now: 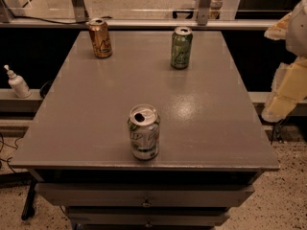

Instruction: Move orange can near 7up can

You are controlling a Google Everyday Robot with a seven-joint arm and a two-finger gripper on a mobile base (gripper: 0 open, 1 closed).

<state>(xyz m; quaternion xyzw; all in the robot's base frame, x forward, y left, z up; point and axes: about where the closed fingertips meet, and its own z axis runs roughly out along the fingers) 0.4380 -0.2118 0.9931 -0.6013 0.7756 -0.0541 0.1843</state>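
The orange can (100, 38) stands upright at the far left corner of the grey table (96, 109). The 7up can (143, 132), white-silver with green lettering, stands upright near the table's front edge, about in the middle. My gripper (283, 97) hangs at the right edge of the view, beyond the table's right side and above floor level. It is far from both cans and holds nothing that I can see.
An all-green can (181, 47) stands upright at the far right of the table. A white pump bottle (17, 83) stands on a ledge to the left. Drawers (144, 195) sit under the table's front edge. A rail runs behind the table.
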